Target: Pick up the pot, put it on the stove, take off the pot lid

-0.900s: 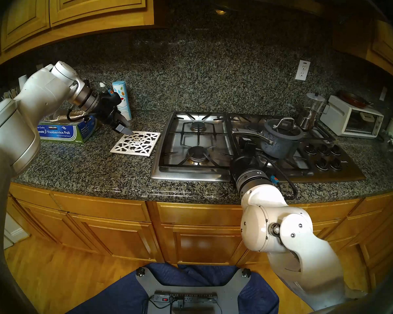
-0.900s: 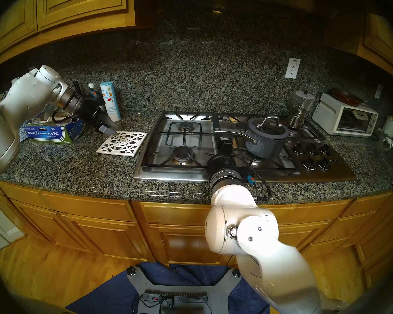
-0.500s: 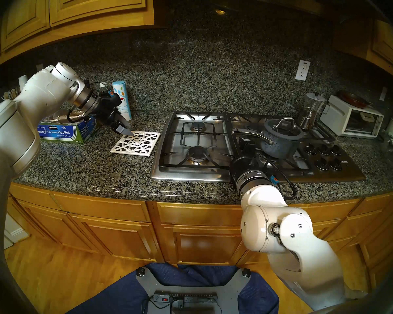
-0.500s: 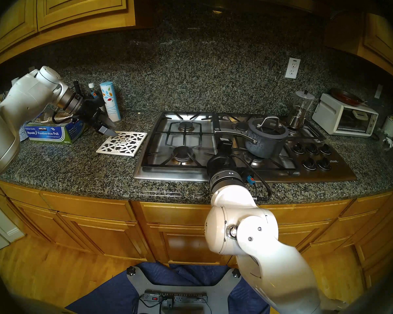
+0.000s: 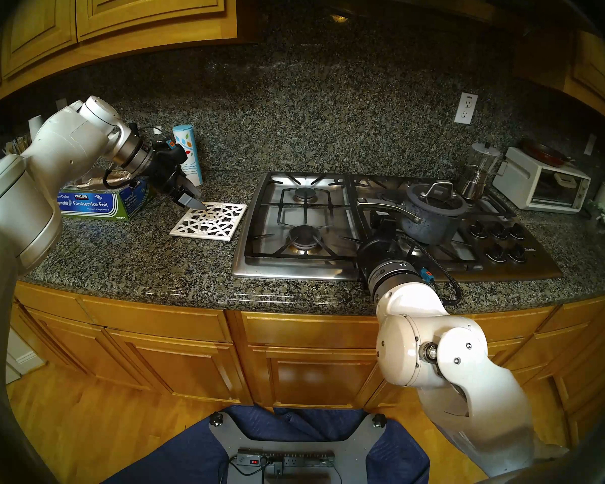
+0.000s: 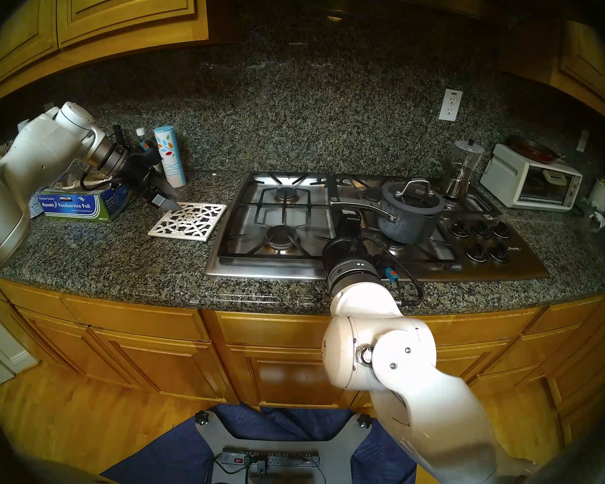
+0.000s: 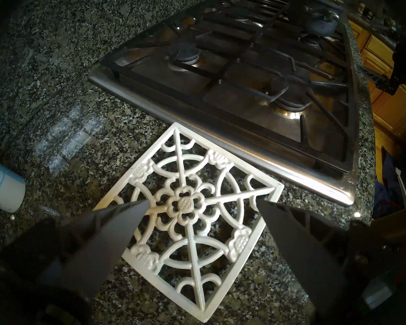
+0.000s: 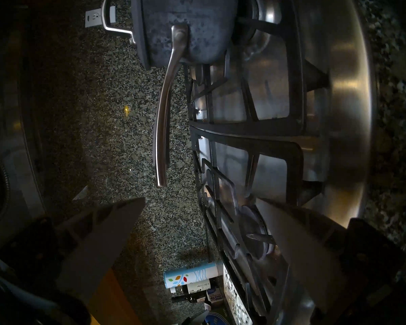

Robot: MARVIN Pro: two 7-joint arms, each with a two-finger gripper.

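Note:
The dark blue-grey pot [image 5: 430, 226] stands on the stove [image 5: 294, 267] over its front right burner, its long steel handle [image 5: 388, 206] pointing left. The pot lid [image 5: 446, 202] sits on it, steel loop handle up. My right gripper [image 8: 202, 200] is open and empty, a short way off the tip of the pot handle [image 8: 162, 120], turned on its side and touching nothing. In the head view it [image 5: 381, 223] hangs below the handle, mostly hidden by the wrist. My left gripper [image 7: 203, 201] is open and empty above the white trivet [image 7: 197, 200].
The trivet [image 5: 208, 222] lies left of the stove. A foil box [image 5: 98, 204] and a tall blue-white canister [image 5: 189, 153] stand at the far left. A glass coffee maker [image 5: 481, 170] and white toaster oven [image 5: 542, 184] are behind right; black knobs [image 5: 498, 240] beside the pot.
My right arm and wrist have shifted slightly to the right. The pot, the lid and the left arm have not moved.

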